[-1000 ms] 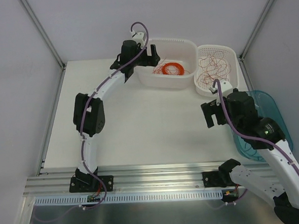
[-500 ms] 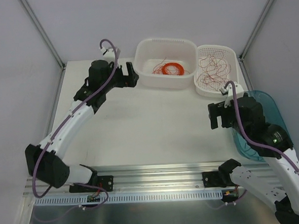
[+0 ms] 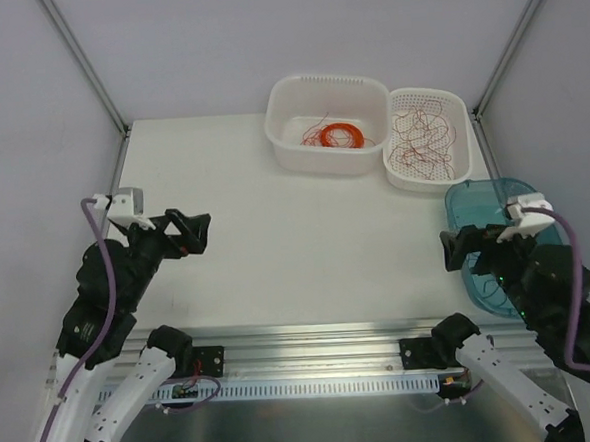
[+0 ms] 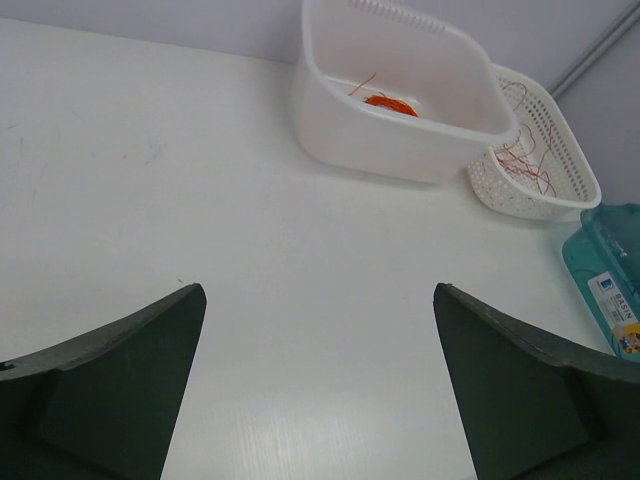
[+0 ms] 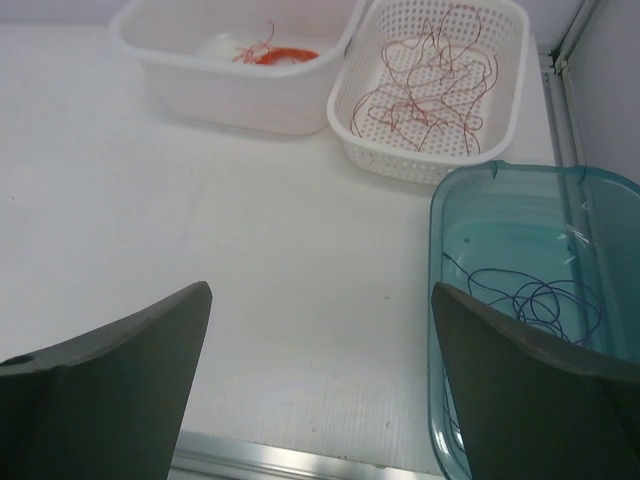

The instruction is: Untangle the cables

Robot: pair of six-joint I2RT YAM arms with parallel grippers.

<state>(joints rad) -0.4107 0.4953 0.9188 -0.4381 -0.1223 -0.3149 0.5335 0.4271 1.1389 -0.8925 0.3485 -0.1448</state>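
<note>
Left jaws and right jaws alike stand wide apart with nothing held between them. In the left wrist view the two dark fingers (image 4: 110,390) frame only bare counter (image 3: 276,232). The left arm (image 3: 113,282) is folded low at the near left corner, its jaws hanging over the left part of the counter and pointing toward the right. The right arm (image 3: 555,295) is folded at the near right corner, its jaws beside the left rim of a clear teal bin (image 3: 484,194) that lies along the right edge. Inside that bin a few dark cables (image 5: 548,300), hair-thin and bluish, lie in loose loops on the floor. Just beyond the bin, in the far right corner, stands a white perforated basket (image 3: 456,101). Red cables (image 3: 422,138) are spread across its floor as separate curly strands, crossing one another here and there. Against the basket's left side, along the far edge, is a white tub (image 3: 325,83). It holds a neat orange ring coil (image 3: 343,135) with a few thin red strands (image 3: 313,135) straggling on its left. Both arms are well apart from the tub and the basket, and neither touches any cable.
</note>
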